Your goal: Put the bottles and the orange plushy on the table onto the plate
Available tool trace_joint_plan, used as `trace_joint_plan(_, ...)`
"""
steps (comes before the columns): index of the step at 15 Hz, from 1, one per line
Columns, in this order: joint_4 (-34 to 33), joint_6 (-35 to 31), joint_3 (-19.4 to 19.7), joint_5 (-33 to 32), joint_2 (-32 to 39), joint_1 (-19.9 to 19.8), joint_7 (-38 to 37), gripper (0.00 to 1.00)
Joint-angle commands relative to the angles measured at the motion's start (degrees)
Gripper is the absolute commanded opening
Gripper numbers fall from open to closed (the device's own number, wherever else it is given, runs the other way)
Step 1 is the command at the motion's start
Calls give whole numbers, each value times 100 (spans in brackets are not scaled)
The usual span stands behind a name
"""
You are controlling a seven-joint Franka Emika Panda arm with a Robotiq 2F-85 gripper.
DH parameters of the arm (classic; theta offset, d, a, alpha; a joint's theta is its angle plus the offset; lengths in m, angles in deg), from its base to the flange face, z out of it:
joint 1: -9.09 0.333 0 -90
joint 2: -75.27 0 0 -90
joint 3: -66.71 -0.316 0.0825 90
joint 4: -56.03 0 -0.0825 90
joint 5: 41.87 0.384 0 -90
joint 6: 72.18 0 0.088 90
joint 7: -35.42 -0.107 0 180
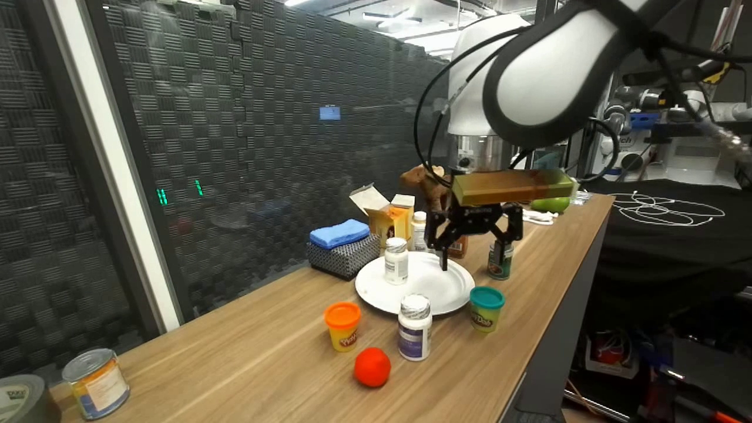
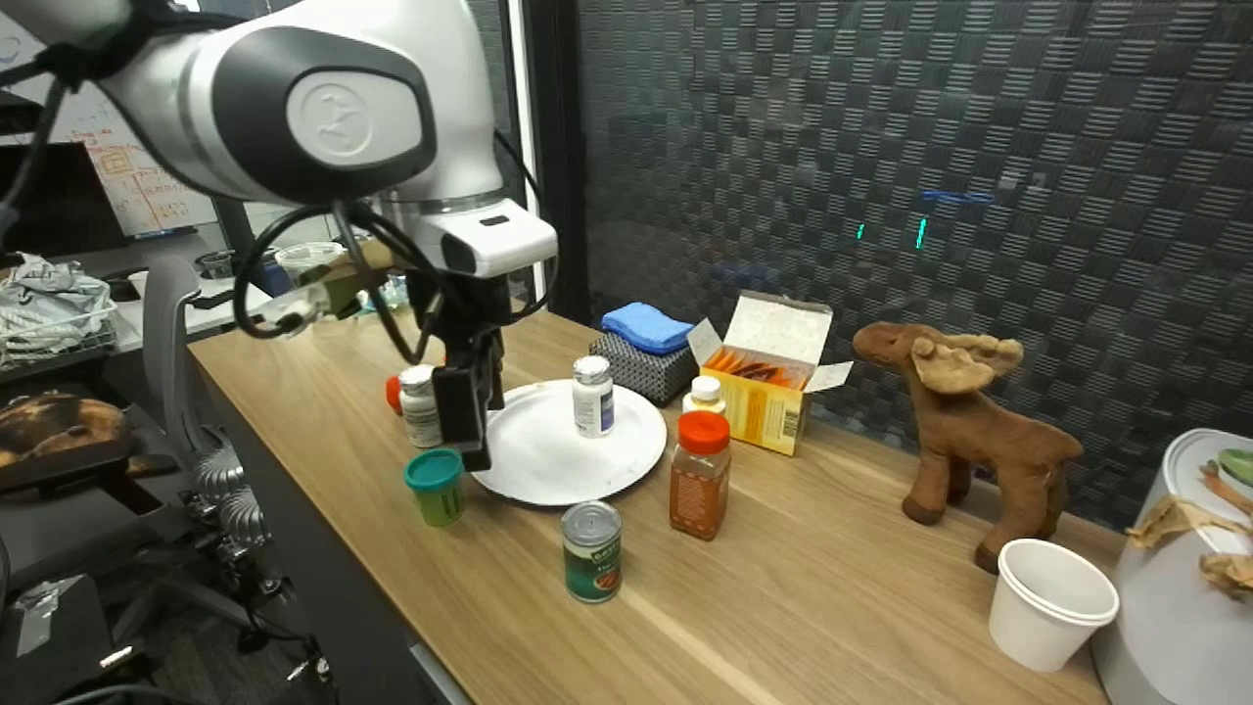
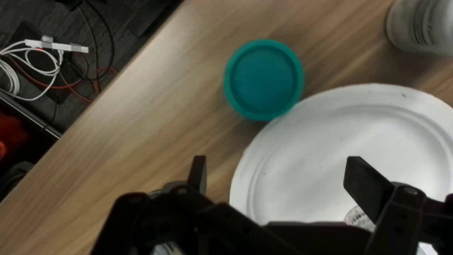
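The white plate (image 1: 437, 291) lies on the table in both exterior views (image 2: 553, 475). A white bottle (image 1: 396, 264) stands upright on it, also seen in an exterior view (image 2: 592, 403). A second white bottle with a purple label (image 1: 415, 338) stands on the table beside the plate. A small round orange-red ball (image 1: 372, 367), perhaps the plushy, lies near that bottle. A third white bottle (image 2: 705, 394) stands behind the plate by the yellow box. My gripper (image 1: 472, 261) is open and empty above the plate's edge; in the wrist view (image 3: 276, 163) nothing is between its fingers.
A teal-lidded tub (image 1: 486, 311) is close to the plate's rim, an orange-lidded tub (image 1: 342, 326) nearby. A green can (image 2: 592, 558) and red-capped spice jar (image 2: 700, 485) flank it. Behind are a yellow box (image 2: 773, 411), patterned box (image 1: 343, 257) and brown moose (image 2: 979, 431).
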Motion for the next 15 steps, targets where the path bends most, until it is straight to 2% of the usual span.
trace_joint_plan(1,1068,-554,-172,-388,-768,-36,4,100)
trace_joint_plan(7,1640,-646,-474,-98,-1191,-49,545,100)
trace_joint_plan(15,1534,-903,-650,239,-1173,-45,1149,100)
